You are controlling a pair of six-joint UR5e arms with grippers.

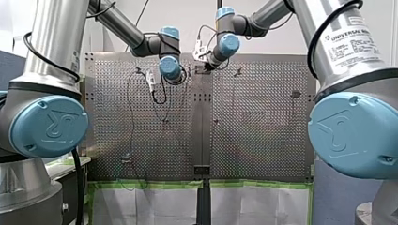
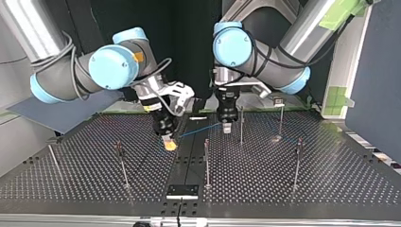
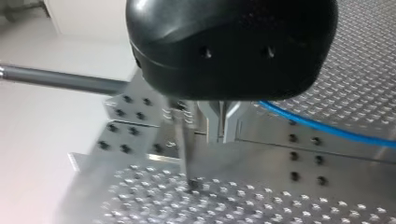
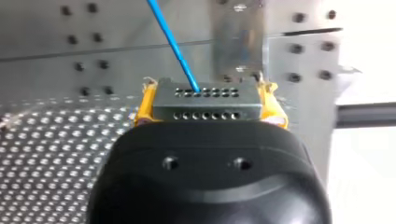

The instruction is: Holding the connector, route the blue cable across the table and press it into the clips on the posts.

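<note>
One blue cable (image 2: 198, 130); one connector (image 4: 205, 110), clamped by my right gripper (image 4: 210, 100); seven posts (image 2: 206, 163) on the bench (image 2: 331, 182). Whether my left gripper (image 2: 227, 126) grips anything, I cannot tell.

The same desk (image 1: 253, 117) is seen from behind and above in the front view, from across in the top view, closely in both wrist views.

Two arms are in view, my left arm (image 2: 283, 56) and my right arm (image 2: 71, 75), carrying two grippers, my left gripper (image 2: 227, 128) and my right gripper (image 2: 169, 143). There is one blue cable (image 2: 198, 131) and one connector (image 4: 205, 103). The table (image 2: 340, 182) is made of two perforated panels (image 2: 85, 182). The posts (image 2: 206, 163) number seven, I think, though the thin one (image 2: 54, 161) at the top view's left is hard to make out.
</note>
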